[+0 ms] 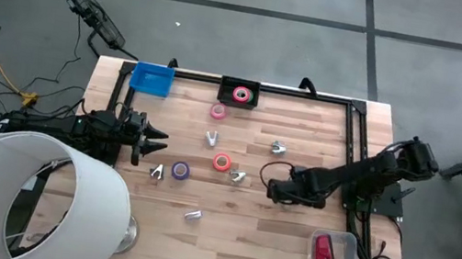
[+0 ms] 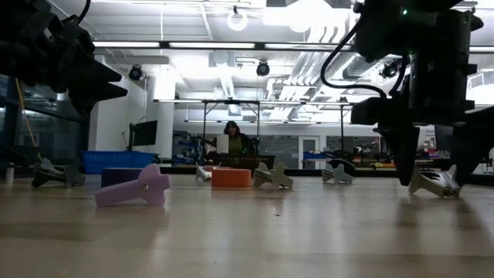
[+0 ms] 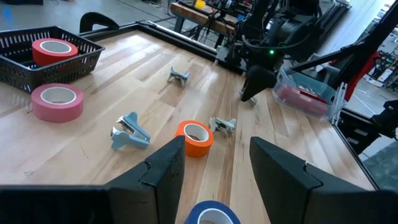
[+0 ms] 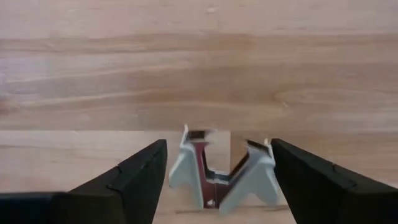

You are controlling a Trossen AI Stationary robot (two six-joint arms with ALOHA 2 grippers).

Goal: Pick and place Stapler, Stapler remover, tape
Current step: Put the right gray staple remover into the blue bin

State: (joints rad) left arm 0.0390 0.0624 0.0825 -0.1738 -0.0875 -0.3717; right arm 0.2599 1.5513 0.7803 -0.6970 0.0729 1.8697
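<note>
The right gripper (image 4: 214,180) stands low over the table with its fingers apart, and a stapler remover (image 4: 217,171) lies on the wood right between them, not yet clamped. Its two silvery wings spread across the gap, one toward each finger, so the jaws look set to close across its width; I judge the grasp needs only a short drop and a squeeze. From above, this right gripper (image 1: 277,191) sits right of table centre, beside another remover (image 1: 237,176).

Farther out, the left gripper (image 1: 154,143) waits near the left edge, fingers parted and holding nothing, with the purple tape (image 1: 180,170) just ahead of it and the orange tape (image 1: 222,162) beyond. The right arm is clearly the nearer one for the remover in hand.

The stapler (image 1: 323,258) lies in the clear bin (image 1: 351,251) at the near right corner, its long axis running along the bin. At the far edge, a red tape (image 1: 241,94) rests in the black basket (image 1: 224,89), with pink tape (image 1: 218,110) just outside it.
</note>
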